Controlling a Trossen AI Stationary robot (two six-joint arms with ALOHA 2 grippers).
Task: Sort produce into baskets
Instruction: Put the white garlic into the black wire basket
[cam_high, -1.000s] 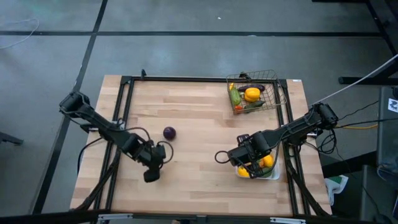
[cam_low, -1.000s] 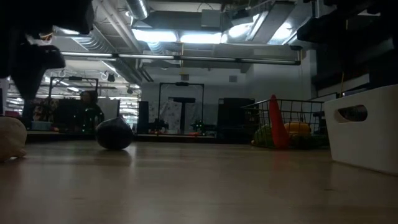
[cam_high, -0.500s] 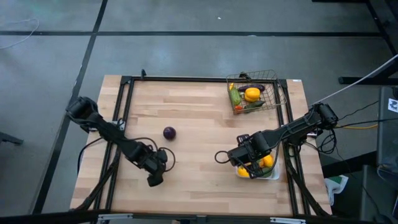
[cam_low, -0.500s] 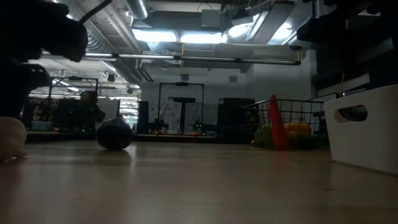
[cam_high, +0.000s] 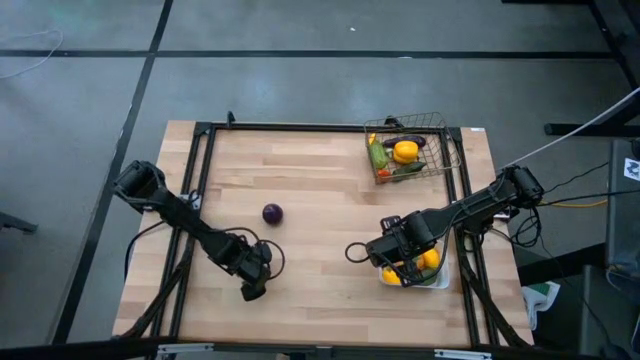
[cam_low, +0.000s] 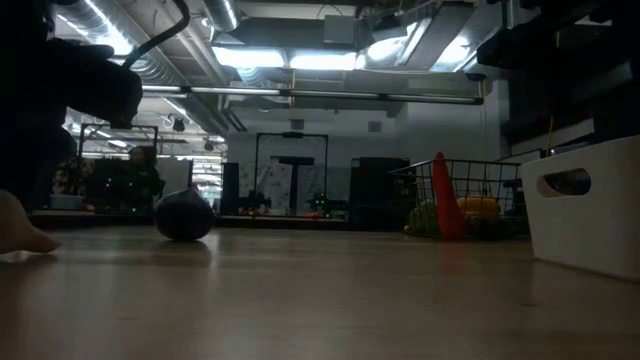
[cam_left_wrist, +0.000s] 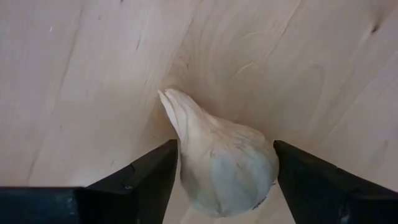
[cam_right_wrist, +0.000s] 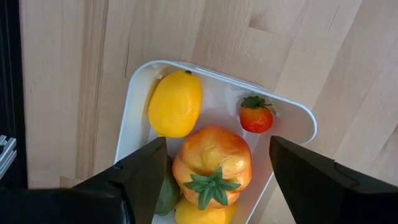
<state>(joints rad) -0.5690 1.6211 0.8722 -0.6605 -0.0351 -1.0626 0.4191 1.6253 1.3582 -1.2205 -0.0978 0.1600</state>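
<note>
A white garlic lies on its side on the wooden table, its pointed tip toward the far side of the picture. My left gripper stands over it, pointing down and open, one finger on each side of the bulb. In the low view the garlic shows at the left edge under the dark gripper. A purple eggplant rests on the table farther back. My right gripper hangs open above the white tray, which holds a lemon, a yellow-orange pepper and a small red fruit. My left gripper comes at the garlic from above, its fingers standing beside the bulb's widest part. Whether they touch the bulb I cannot tell. The garlic rests on the table.
The wire basket stands at the far right with green, yellow and orange produce in it. The tray is at the near right edge. Black frame rails run along the table's sides. Bare wood lies between the two arms.
My left gripper has come down over the garlic, shifting a little toward the table's near edge and rolling slightly. In the low view the garlic still shows at the left edge. The garlic has shifted and turned, and the eggplant has stayed in place.
</note>
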